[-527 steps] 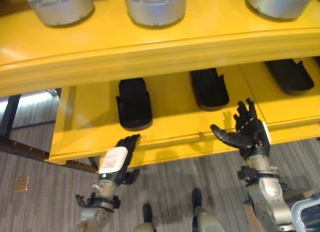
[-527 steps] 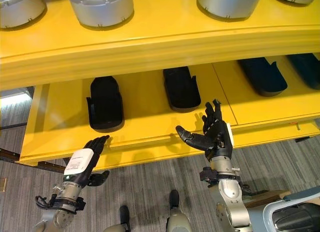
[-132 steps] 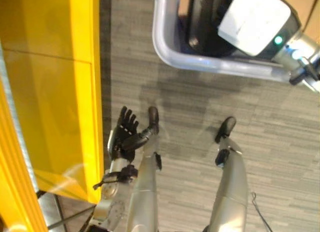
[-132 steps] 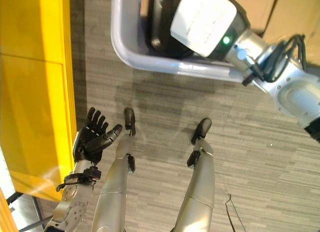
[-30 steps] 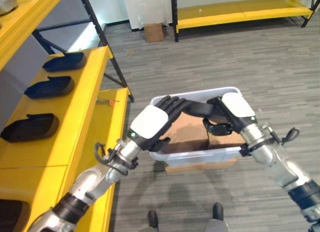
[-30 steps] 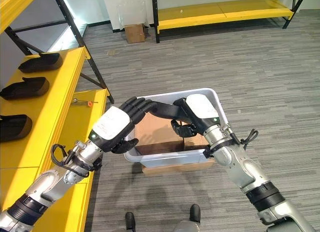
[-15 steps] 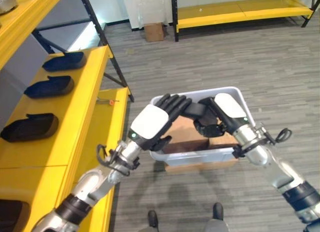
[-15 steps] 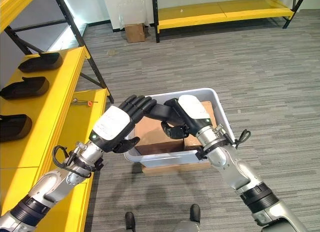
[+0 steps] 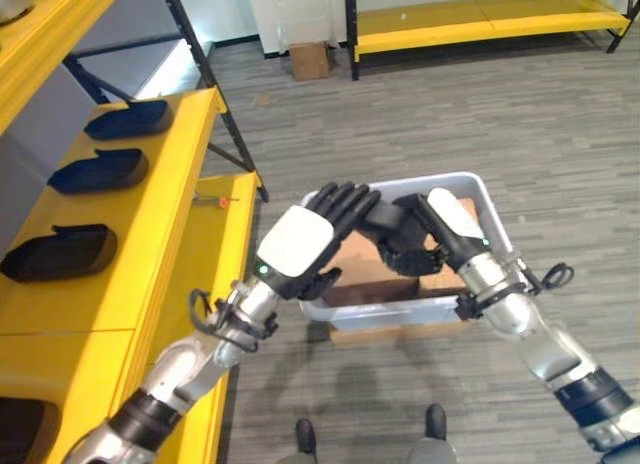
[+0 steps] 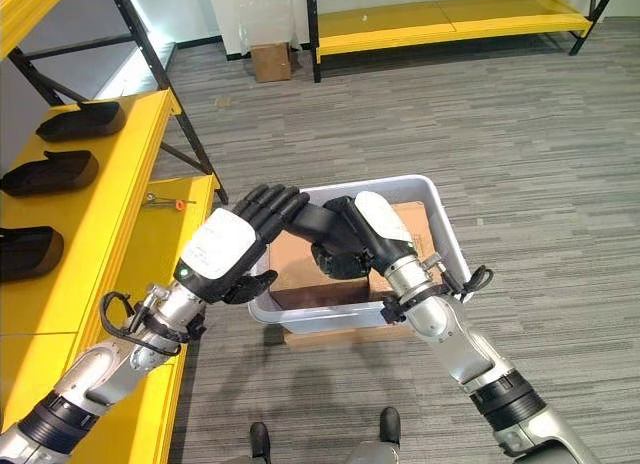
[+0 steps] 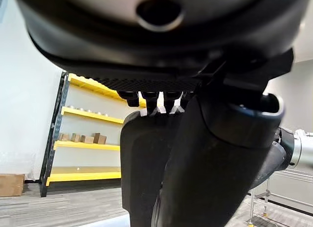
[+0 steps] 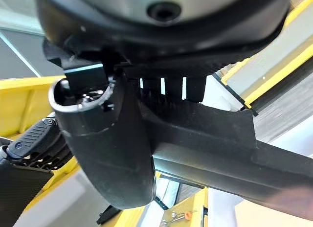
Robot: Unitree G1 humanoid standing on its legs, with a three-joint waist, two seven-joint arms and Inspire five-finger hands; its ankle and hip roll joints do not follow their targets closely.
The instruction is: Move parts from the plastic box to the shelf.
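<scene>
Right eye view: both arms reach over the plastic box (image 10: 440, 229), left hand (image 10: 240, 239) open and right hand (image 10: 355, 234) clasping a black part (image 10: 312, 220).

The right hand (image 12: 161, 46) seen from very close, its thumb (image 12: 110, 148) and a row of dark fingers (image 12: 168, 87) closed around a long black part (image 12: 220, 148). Beyond them is a yellow shelf (image 12: 19, 104), and the other hand's dark fingers (image 12: 34, 139) are at the left.
</scene>
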